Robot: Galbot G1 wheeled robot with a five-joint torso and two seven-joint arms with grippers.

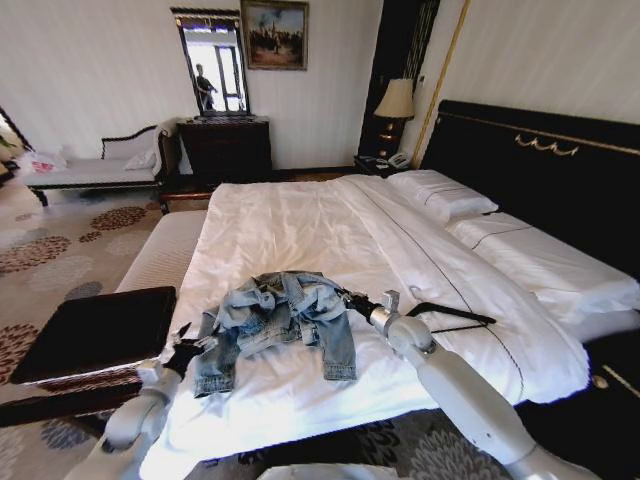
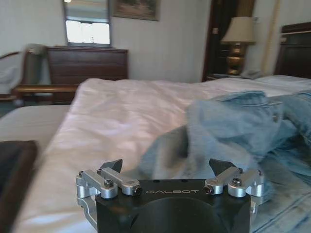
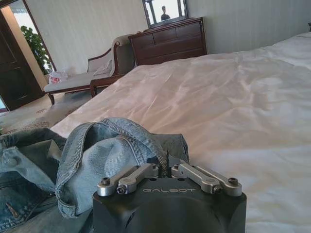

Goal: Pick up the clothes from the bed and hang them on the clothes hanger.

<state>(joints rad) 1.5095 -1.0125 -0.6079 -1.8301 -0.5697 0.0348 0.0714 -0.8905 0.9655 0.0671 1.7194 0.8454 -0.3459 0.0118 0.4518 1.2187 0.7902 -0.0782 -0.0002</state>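
The clothes (image 1: 280,318), a faded light blue denim jacket, lie crumpled on the white bed (image 1: 290,225) near its foot. My right gripper (image 1: 352,299) is at the jacket's right edge. In the right wrist view its fingers (image 3: 165,163) are closed together on a fold of denim (image 3: 104,155). My left gripper (image 1: 186,345) sits low at the jacket's left sleeve. In the left wrist view it is open (image 2: 165,167), with the denim (image 2: 233,131) just ahead of it and nothing between the fingers. The black clothes hanger (image 1: 452,316) lies flat on the sheet, right of the right wrist.
A dark bench (image 1: 95,330) stands at the bed's left front corner, beside my left arm. White pillows (image 1: 445,195) rest against the black headboard (image 1: 545,160). A lamp (image 1: 396,102), a dark dresser (image 1: 226,148) and a chaise (image 1: 95,168) stand at the far wall.
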